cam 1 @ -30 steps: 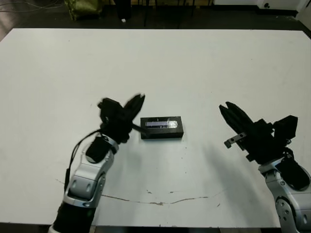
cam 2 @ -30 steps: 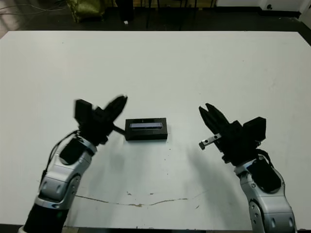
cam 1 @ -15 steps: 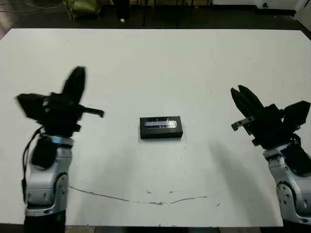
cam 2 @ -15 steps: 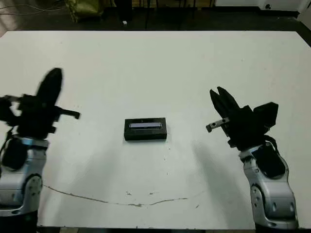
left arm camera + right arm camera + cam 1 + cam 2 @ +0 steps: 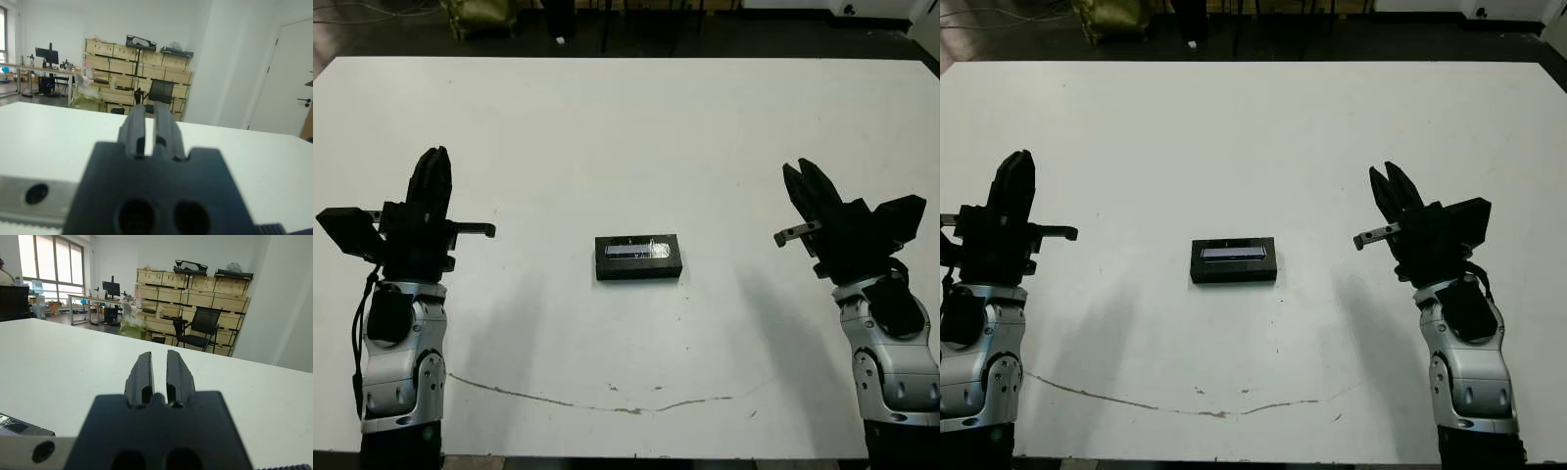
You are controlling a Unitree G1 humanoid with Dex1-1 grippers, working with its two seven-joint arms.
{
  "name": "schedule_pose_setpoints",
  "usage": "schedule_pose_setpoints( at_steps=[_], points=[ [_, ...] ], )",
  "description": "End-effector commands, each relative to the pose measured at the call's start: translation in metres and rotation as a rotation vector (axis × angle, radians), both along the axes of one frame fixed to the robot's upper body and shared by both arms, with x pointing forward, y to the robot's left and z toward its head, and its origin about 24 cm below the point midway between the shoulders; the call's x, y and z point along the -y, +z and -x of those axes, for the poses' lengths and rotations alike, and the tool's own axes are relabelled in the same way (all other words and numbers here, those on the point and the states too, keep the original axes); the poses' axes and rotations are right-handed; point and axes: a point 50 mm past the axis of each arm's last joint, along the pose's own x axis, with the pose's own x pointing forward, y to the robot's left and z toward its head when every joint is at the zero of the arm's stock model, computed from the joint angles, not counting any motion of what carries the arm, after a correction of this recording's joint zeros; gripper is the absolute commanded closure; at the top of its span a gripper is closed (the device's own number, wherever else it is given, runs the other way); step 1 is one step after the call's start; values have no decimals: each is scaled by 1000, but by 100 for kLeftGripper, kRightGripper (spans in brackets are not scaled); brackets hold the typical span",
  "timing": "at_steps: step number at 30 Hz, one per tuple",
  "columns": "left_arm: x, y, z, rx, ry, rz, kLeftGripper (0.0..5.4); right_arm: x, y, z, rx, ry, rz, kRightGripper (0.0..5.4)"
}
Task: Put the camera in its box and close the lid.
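Apparently done: black rectangular lid [image 5: 638, 256] with bluish-grey strip sits closed mid-table.
Left gripper [image 5: 433, 176] and right gripper [image 5: 805, 183] clenched empty, well apart either side.

Tabletop [image 5: 626, 127]: smooth matt white, thin dark crack-like line along near edge. Lid [image 5: 638, 257]: matt black, maybe plastic, glossy bluish-grey strip on top. Fingers [image 5: 145, 374]: matt black, ribbed inner faces. Forearm shells: satin silver-grey.
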Motion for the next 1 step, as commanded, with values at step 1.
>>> schedule_pose_setpoints(
  at_steps=[1],
  points=[
    [-2,-8,2,-55,9,5,538,0,-5,-1,-13,3,5,540]
  ],
)
